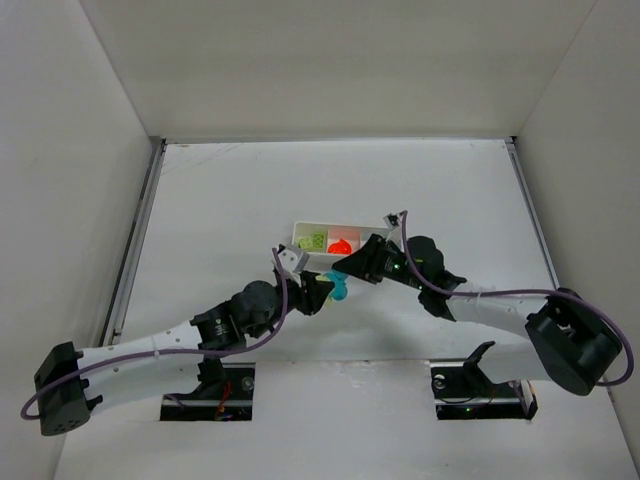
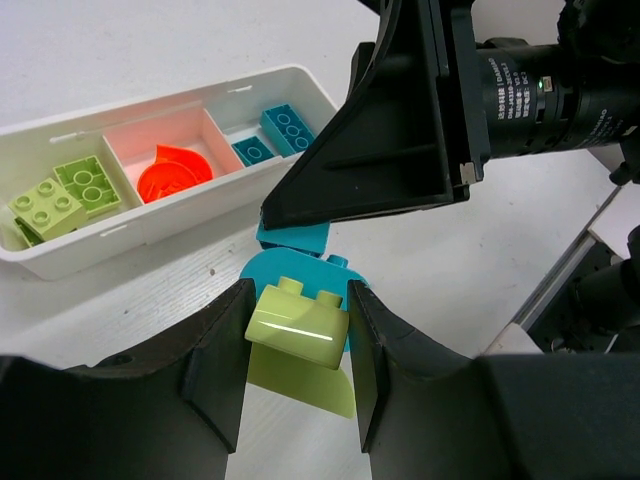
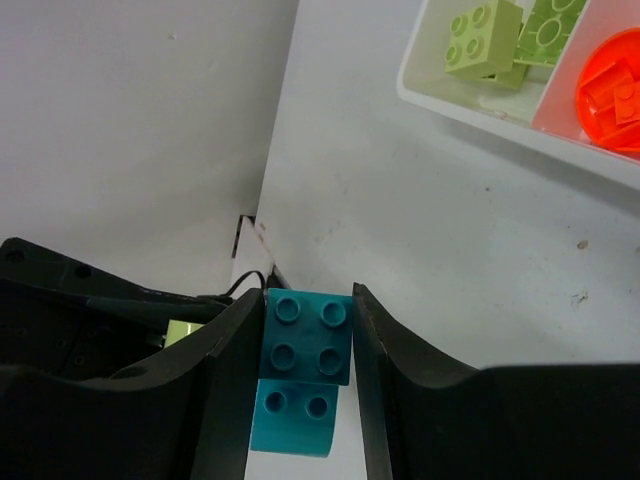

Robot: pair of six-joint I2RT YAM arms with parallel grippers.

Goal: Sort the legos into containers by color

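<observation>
The left tool (image 2: 298, 312) is clamped on a yellow-green brick (image 2: 297, 328), and the right tool (image 3: 307, 315) on a teal brick (image 3: 306, 350), both near the white tray (image 2: 150, 238). Green bricks (image 2: 60, 200), an orange-red piece (image 2: 175, 175) and blue bricks (image 2: 270, 135) are already sorted in separate compartments. Only the two held bricks seem left.

Tray (image 2: 100, 250) holds green legos (image 2: 88, 185), orange piece (image 2: 175, 175), blue bricks (image 2: 285, 125); lime brick (image 2: 297, 322), cyan brick (image 3: 305, 345) gripped outside.

The white tray (image 2: 100, 243) holds yellow-green legos (image 2: 88, 185), an orange-red piece (image 2: 175, 175) and teal bricks (image 2: 285, 125).
</observation>
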